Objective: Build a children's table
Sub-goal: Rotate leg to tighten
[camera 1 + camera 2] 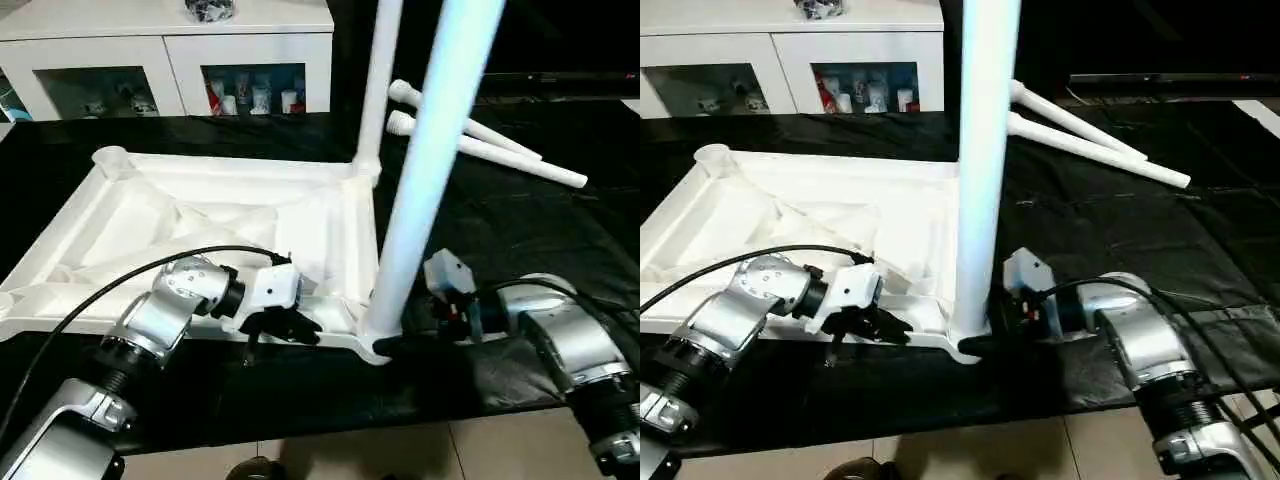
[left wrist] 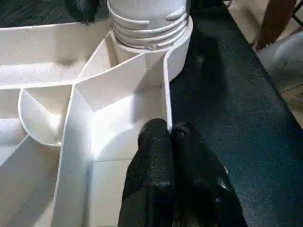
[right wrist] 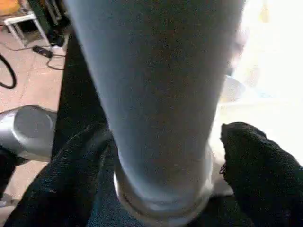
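Table leg [image 1: 430, 170] stands upright in its socket (right fingers [image 3: 265, 175] spread around it; left fingers [image 2: 161, 189] pinched together).

- A black-covered work surface [image 1: 520, 230] carries everything.
- The white table top [image 1: 150, 215] lies on it upside down, ribs up, at the left.
- Two loose white legs [image 1: 480, 145] lie side by side at the far right.
- Tiled floor [image 1: 400, 455] shows along the near edge.
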